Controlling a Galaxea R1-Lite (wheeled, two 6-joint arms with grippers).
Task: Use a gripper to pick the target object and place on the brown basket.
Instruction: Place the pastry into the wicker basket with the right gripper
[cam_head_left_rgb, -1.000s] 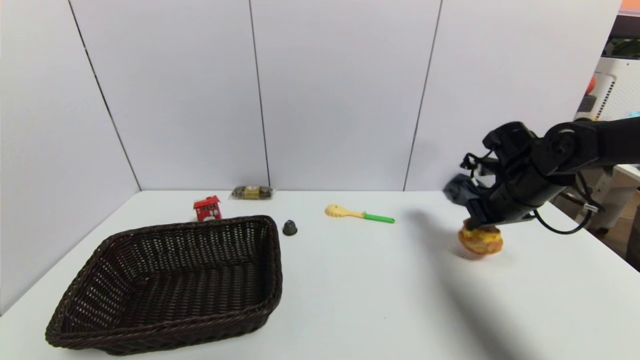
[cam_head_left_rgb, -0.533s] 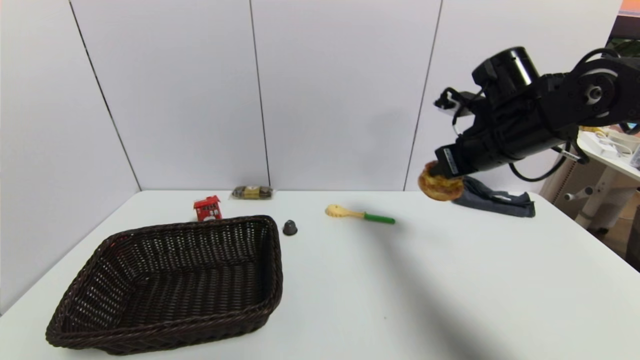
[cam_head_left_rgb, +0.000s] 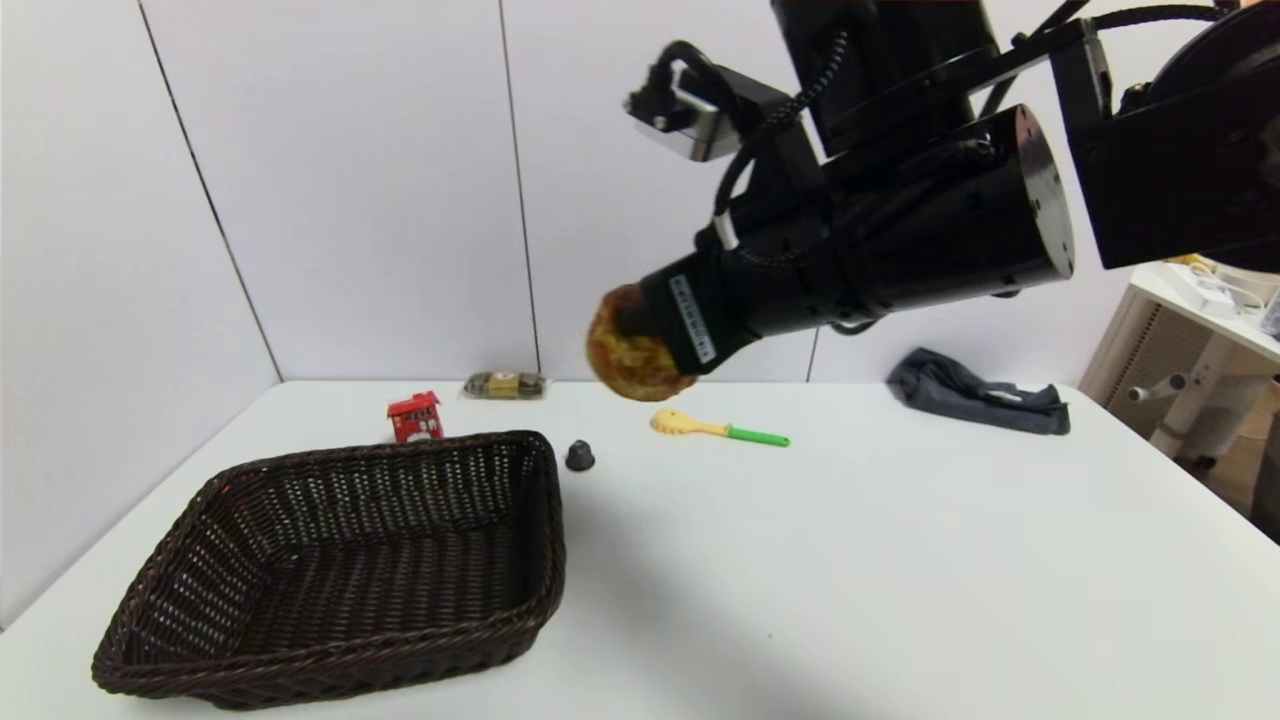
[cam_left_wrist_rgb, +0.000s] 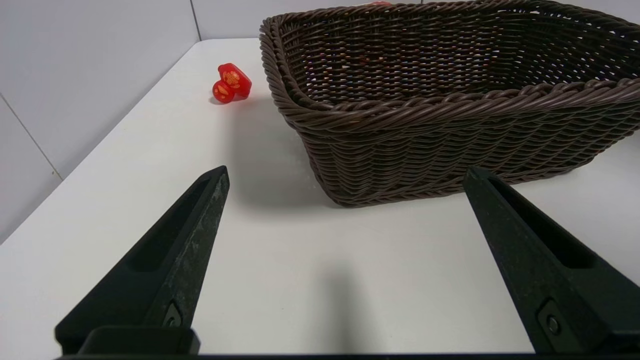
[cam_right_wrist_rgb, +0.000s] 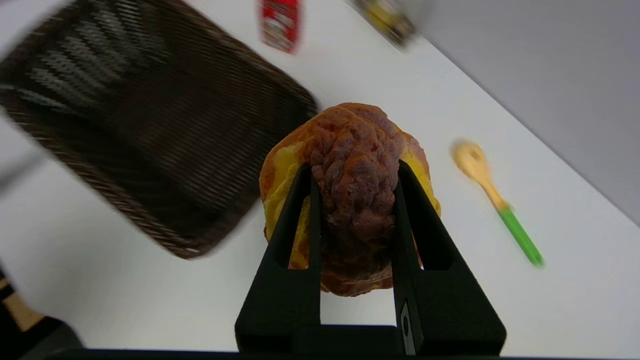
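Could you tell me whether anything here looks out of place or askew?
Little stands out. The right gripper holds the bun in the air, short of the brown basket. A dark cloth lies crumpled at the table's far right. The left gripper hangs open, idle.

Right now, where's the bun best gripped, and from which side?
Across the bun's brown crust, approaching crust-side, as the right gripper does: a finger each side of the ridge. The yellow filling bulges wider, looks soft. Left gripper idles open by the basket.
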